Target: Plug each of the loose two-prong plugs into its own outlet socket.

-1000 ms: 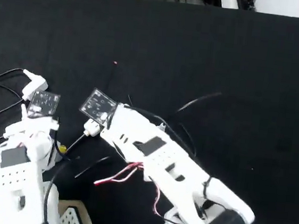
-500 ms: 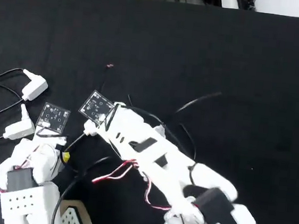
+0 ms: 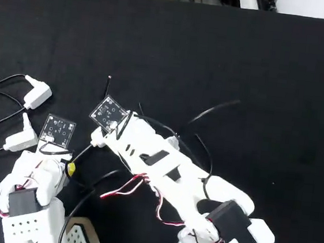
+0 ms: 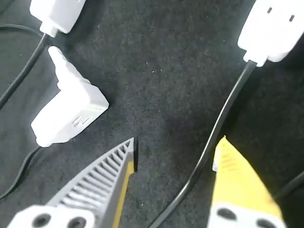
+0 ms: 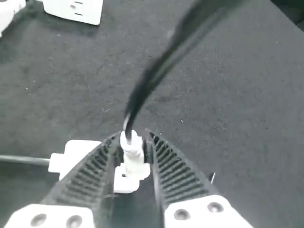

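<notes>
The left hand (image 3: 29,200) has barely moved, still near the white pieces. The left jaws stand wide apart and hold nothing, and a black cable (image 4: 209,142) runs on the counter between them. By the left edge lie a slotted socket (image 3: 20,139), its two slots showing, and behind it a white end (image 3: 37,93), plug or socket I cannot tell. The right arm (image 3: 168,168) has barely shifted. The right jaws pinch a small plug (image 5: 133,153), right at a second socket (image 3: 98,138). Whether the prongs are in, I cannot tell.
</notes>
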Tool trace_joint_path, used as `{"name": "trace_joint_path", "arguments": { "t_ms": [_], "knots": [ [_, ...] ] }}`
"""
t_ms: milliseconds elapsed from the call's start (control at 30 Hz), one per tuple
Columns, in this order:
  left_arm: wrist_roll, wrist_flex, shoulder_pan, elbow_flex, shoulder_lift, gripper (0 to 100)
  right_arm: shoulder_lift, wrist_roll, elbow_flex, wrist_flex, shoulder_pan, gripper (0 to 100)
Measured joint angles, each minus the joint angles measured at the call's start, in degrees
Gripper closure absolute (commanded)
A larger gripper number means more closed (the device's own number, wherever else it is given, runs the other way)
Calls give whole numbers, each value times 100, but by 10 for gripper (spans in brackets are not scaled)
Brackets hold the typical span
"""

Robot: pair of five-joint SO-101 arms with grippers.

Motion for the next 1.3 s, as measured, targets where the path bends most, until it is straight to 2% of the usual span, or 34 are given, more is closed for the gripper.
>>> {"name": "trace_joint_path", "arguments": {
  "t_ms": [167, 533, 800, 1100, 1300],
  "knots": [
    [0, 0, 0, 0, 0, 736, -26, -53, 9, 0, 0, 987],
    [0, 0, 26, 0, 0, 736, -862, -853, 765, 35, -35, 987],
    [0, 0, 26, 0, 0, 736, -862, -905, 765, 18, -97, 987],
    [0, 0, 26, 0, 0, 736, -325, -905, 686, -703, -97, 987],
    [0, 0, 26, 0, 0, 736, -97, -905, 466, -765, -97, 987]
  ]
}}
